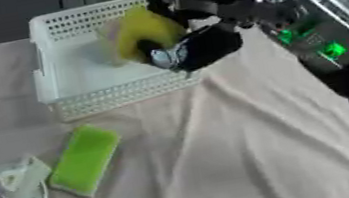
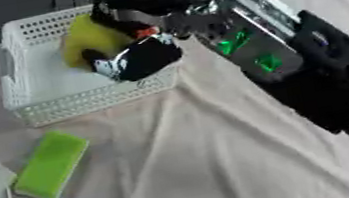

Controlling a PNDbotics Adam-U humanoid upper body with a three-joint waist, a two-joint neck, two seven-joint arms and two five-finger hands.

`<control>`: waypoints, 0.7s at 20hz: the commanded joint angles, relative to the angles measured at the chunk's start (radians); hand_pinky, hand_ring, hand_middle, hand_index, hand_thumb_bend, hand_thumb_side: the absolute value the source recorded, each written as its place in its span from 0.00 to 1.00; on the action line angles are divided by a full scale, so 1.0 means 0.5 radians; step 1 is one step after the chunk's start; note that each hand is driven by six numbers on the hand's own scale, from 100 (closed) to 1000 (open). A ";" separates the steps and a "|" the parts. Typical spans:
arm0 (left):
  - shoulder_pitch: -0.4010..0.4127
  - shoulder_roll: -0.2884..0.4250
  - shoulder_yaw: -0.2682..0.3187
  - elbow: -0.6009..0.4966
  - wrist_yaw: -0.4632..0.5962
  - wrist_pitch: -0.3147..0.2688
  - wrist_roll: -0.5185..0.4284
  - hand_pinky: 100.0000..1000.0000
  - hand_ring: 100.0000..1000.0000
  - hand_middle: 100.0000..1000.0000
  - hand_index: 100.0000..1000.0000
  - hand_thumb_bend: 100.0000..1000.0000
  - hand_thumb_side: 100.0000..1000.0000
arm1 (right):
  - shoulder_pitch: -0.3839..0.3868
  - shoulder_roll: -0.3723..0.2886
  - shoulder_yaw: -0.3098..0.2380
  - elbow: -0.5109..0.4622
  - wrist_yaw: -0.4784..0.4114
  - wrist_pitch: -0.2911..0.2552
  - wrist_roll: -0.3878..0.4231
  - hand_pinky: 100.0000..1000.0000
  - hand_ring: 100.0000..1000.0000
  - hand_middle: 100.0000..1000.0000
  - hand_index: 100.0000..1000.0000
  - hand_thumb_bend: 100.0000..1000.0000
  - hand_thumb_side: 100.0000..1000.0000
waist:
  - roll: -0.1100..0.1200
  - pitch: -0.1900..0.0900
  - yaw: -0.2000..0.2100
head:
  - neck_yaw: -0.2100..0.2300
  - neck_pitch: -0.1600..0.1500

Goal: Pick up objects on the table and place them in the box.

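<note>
My right hand (image 1: 196, 49) reaches from the upper right over the white perforated box (image 1: 107, 97), its black fingers curled round a yellow-green sponge-like object (image 1: 144, 30) held above the box's inside. On the cloth in front of the box lies a bright green rectangular sponge (image 1: 84, 159). A white plastic item (image 1: 20, 186) rests just left of it, near the table's left side. The left hand shows in neither view.
The table is covered with a wrinkled beige cloth (image 1: 249, 149) with folds running toward the lower right. My right forearm (image 2: 259, 56), silver and black with green lights, crosses the upper right. Dark floor lies beyond the far edge.
</note>
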 commanded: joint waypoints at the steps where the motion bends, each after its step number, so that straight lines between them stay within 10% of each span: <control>1: -0.036 0.042 -0.006 -0.030 0.023 -0.005 -0.017 1.00 0.99 0.94 0.97 0.00 0.92 | -0.089 -0.040 -0.030 0.156 0.049 -0.023 -0.050 0.77 0.62 0.15 0.32 0.02 0.63 | 0.003 -0.029 0.019 | -0.050 -0.039; 14: -0.080 -0.001 -0.034 -0.030 0.052 -0.023 -0.070 1.00 0.99 0.94 0.97 0.00 0.92 | -0.339 0.229 -0.133 1.001 0.324 -0.119 -0.463 0.76 0.60 0.14 0.30 0.06 0.63 | 0.018 0.017 0.122 | -0.174 -0.125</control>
